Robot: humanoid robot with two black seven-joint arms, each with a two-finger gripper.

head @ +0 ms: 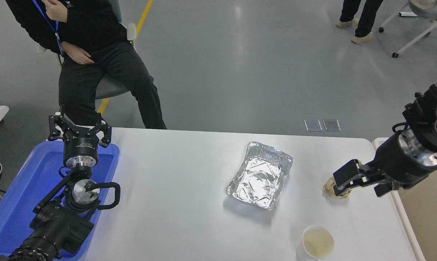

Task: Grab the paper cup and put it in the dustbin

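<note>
The paper ball (pixel 336 191) is largely covered by the right gripper (pixel 343 179), which is seen in front of it; only its lower and left edges can be made out. Whether the gripper touches the ball cannot be told. The gripper's fingers are seen nearly side-on and overlapping, but the jaws are open.

The cup (pixel 315 243) is found upright at the desk's (pixel 175 181) near edge, right of centre, its base cut off by the picture's bottom edge. A cream inside is shown; whether anything lies in it is hard to judge. It is well apart from the right gripper.

The bin (pixel 398 203) is cut off at the right edge, just beside the desk's right edge; only a strip of rim and beige wall is visible behind the arm.

The foil tray (pixel 260 175) is seen near the desk's middle, tilted, with nothing in it.

The blue tray (pixel 23 195) is placed at the desk's left edge, much of it hidden by the left arm. The left gripper (pixel 79 129) is held over the tray's far end, jaws spread.

A seated person (pixel 95 61) is seen beyond the far edge.
</note>
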